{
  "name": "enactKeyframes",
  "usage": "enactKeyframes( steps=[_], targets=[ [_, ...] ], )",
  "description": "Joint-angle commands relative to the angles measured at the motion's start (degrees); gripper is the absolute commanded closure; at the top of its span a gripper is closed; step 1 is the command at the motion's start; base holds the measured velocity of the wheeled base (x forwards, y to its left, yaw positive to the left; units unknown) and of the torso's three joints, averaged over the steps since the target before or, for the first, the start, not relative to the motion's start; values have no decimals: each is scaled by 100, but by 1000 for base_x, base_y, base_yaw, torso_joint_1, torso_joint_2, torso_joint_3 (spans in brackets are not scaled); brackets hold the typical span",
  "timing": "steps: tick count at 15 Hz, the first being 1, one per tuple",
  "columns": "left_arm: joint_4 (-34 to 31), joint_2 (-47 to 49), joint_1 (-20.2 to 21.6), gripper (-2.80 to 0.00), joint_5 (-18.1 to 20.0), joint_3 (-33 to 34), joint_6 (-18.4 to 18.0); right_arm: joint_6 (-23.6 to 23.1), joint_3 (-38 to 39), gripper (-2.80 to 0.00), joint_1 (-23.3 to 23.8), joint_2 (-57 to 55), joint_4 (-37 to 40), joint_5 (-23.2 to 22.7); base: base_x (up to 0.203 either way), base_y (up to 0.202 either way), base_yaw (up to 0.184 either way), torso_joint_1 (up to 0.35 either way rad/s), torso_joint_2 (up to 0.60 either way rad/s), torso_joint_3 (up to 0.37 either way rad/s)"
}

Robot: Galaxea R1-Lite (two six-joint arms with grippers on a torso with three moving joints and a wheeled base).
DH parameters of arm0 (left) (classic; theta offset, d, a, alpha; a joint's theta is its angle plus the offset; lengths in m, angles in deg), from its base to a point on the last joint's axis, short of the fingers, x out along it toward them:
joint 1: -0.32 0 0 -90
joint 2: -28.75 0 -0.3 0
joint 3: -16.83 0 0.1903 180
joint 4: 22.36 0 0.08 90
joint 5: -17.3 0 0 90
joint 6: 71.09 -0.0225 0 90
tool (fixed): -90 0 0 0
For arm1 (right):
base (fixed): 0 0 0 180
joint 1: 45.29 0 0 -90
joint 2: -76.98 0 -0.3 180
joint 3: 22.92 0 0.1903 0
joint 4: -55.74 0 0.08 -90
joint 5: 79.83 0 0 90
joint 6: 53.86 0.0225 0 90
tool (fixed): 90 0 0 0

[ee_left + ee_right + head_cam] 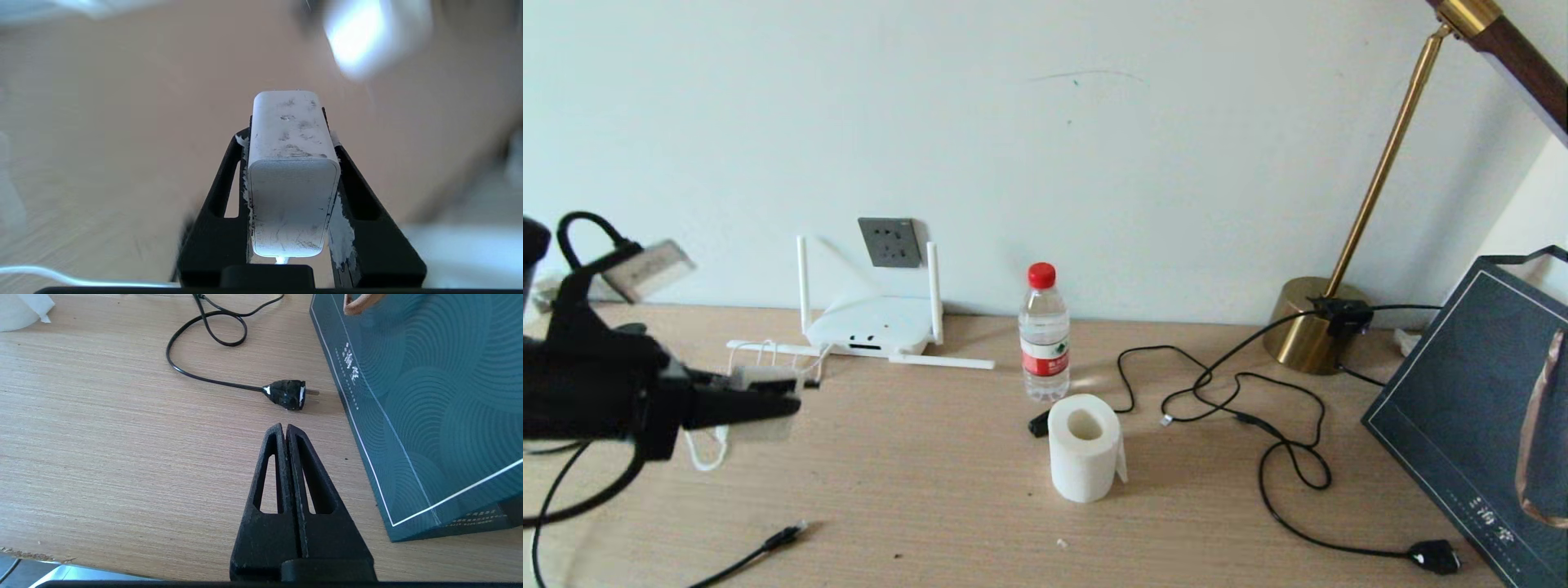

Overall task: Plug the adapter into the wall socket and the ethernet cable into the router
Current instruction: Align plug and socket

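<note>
My left gripper (pixel 788 400) grasps the adapter (pixel 291 171) above the worktop's (pixel 931 490) left edge; my right gripper (pixel 285 430), clenched, idles.

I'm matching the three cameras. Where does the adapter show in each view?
Head view: adapter at the left, off the table, held in the left tool.
Left wrist view: adapter at centre, clamped between the black fingers.
Right wrist view: not in it.
Shared landmark: the table.

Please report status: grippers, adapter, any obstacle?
Left gripper shut on adapter, above table. Right gripper shut, parked. Router stands below socket.
</note>
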Motion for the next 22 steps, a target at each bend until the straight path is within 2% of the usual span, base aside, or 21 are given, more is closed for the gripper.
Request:
enactKeyframes(
  steps=[1, 2, 4, 5, 6, 8, 9, 10, 12, 16, 22],
  targets=[
    [1709, 376, 146, 0, -481, -118, 2232, -13, -1, 0, -1, -2, 11, -7, 0, 0, 0, 0, 0, 0],
    [2290, 495, 158, 0, -816, 81, 2355, -5, -1, 0, -1, -2, 11, -7, 0, 0, 0, 0, 0, 0],
    [3833, 690, 120, 0, -1162, 918, 2412, -5, -1, 0, -1, -2, 11, -3, 0, 0, 0, 0, 0, 0],
    [5031, 901, 20, 0, -1414, 1333, 2412, -5, -1, 0, -1, -2, 11, -6, 0, 0, 0, 0, 0, 0],
    [6491, 1263, -121, 0, -1777, 1719, 2396, -5, -1, 0, -1, -2, 11, -7, 0, 0, 0, 0, 0, 0],
    [8780, 2300, -345, 0, -2350, 2093, 2183, -5, -1, 0, -1, -2, 11, -1, 0, 0, 0, 0, 0, 0],
    [9724, 2861, -432, 0, -2549, 2154, 2001, -5, -1, 0, -1, -2, 11, -6, 0, 0, 0, 0, 0, 0],
    [10345, 3273, -542, 0, -2726, 2124, 1865, -5, -1, 0, -1, -2, 11, -4, 0, 0, 0, 0, 0, 0],
    [10910, 3890, -739, 0, -2959, 1526, 1687, -5, -1, 0, -1, -2, 11, -2, 0, 0, 0, 0, 0, 0],
    [11071, 4533, -915, 0, -2998, 322, 1519, -5, -1, 0, -1, -2, 11, -7, 0, 0, 0, 0, 0, 0],
    [11079, 4797, -953, 0, -2997, 209, 1443, -5, -1, 0, -1, -2, 11, -2, 0, 0, 0, 0, 0, 0]
  ],
)
